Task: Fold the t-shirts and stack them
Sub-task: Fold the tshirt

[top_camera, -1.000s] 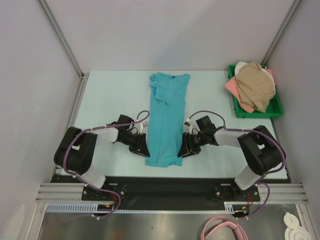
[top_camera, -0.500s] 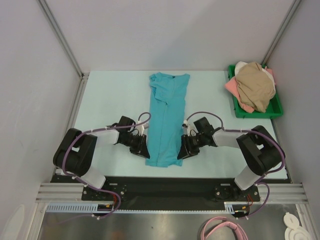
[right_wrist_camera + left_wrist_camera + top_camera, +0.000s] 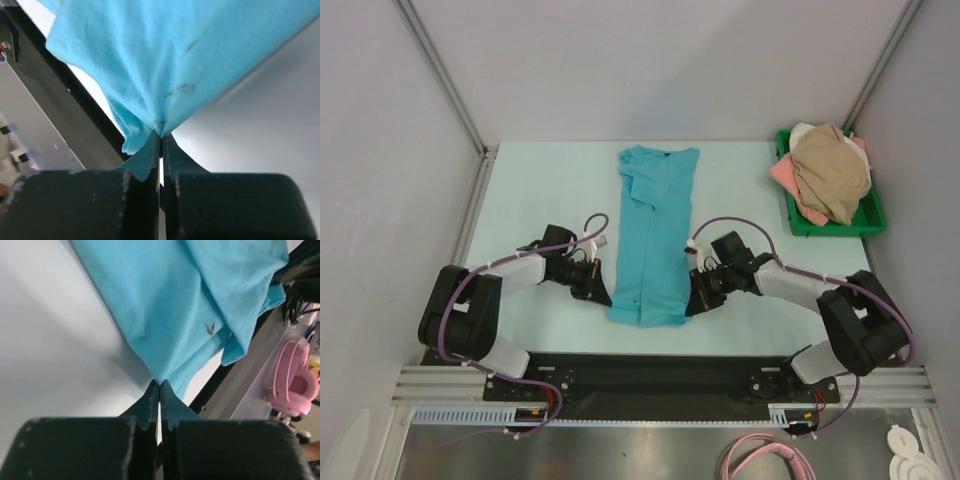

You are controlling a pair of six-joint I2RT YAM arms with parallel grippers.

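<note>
The teal t-shirt (image 3: 655, 235) lies folded into a long narrow strip down the middle of the table, collar at the far end. My left gripper (image 3: 604, 296) is shut on its near left edge; the wrist view shows the cloth (image 3: 170, 315) pinched at the fingertips (image 3: 151, 392). My right gripper (image 3: 696, 301) is shut on its near right edge, the cloth (image 3: 165, 60) bunched at its fingertips (image 3: 169, 145). The near end is lifted slightly. Tan (image 3: 832, 170), pink (image 3: 782, 174) and white (image 3: 803, 131) shirts lie heaped at the far right.
A green plastic tray (image 3: 871, 220) holds the heaped shirts at the far right of the table (image 3: 540, 190). The black front rail (image 3: 640, 370) runs along the near edge. A pink cable (image 3: 760, 458) lies below on the metal floor.
Both grippers have moved up slightly, pulling the shirt's hem with them; the left arm stretched out further and the near end has lifted and narrowed.
</note>
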